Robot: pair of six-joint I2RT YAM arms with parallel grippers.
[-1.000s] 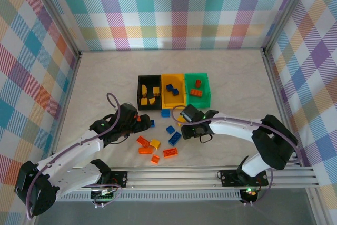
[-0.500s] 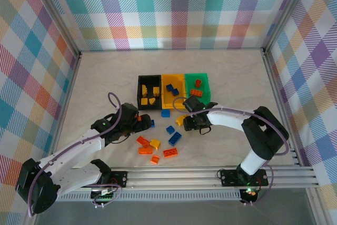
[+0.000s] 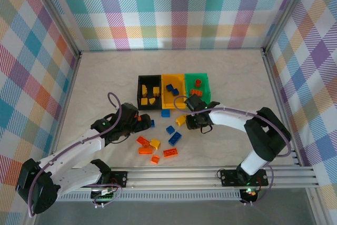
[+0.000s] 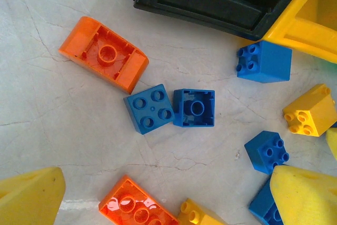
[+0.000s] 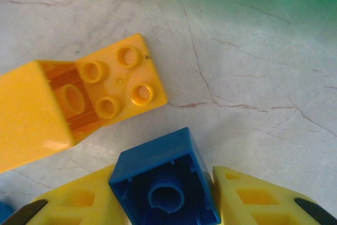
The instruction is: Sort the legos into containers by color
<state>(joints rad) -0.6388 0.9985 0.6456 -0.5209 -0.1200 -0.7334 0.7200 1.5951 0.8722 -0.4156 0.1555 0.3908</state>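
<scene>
The containers stand in a joined row: black [image 3: 149, 92], yellow [image 3: 173, 92] and green [image 3: 198, 89], each with legos inside. My right gripper [image 5: 166, 199] is shut on a blue lego [image 5: 158, 169], hollow side toward the camera, its yellow fingers [image 5: 253, 201] pressed against both sides. A yellow lego [image 5: 121, 85] lies just beyond it on the table. My left gripper [image 4: 168, 204] is open low over loose legos, with an orange lego [image 4: 134, 209] and a yellow one [image 4: 197, 217] between its fingers [image 4: 29, 198]. Two blue legos [image 4: 150, 109] lie ahead.
Loose legos are scattered in front of the bins: blue [image 3: 166, 113], blue [image 3: 175, 138], orange [image 3: 142, 141], yellow [image 3: 155, 143], orange [image 3: 170, 153]. The black bin's wall [image 4: 210, 3] is close ahead of the left gripper. Plaid walls enclose the table.
The right gripper moved toward the bins and closed its fingers on the blue lego. The left gripper stayed in place and open.
</scene>
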